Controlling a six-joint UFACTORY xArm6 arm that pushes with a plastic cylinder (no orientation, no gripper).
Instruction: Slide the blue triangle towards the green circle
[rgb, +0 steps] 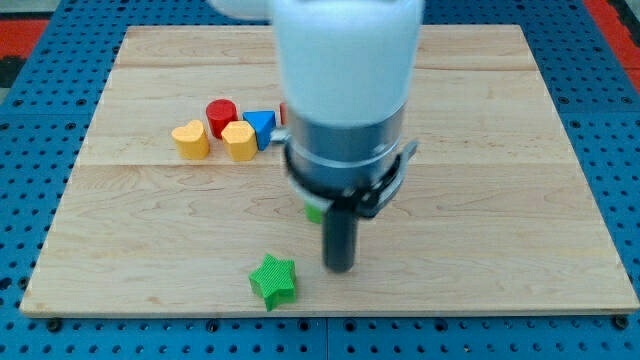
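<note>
The blue triangle (260, 124) lies at the board's upper left, touching the yellow hexagon-like block (238, 141) and beside the red cylinder (221, 113). A small green patch (314, 212), likely the green circle, peeks out from behind the rod near the board's middle; most of it is hidden. My tip (340, 268) rests on the board below the middle, well below and to the right of the blue triangle and just below the green patch.
A yellow heart (190, 139) lies left of the yellow block. A green star (273, 281) sits near the board's bottom edge, left of my tip. A red sliver (284, 113) shows beside the arm's body. The arm hides the board's centre top.
</note>
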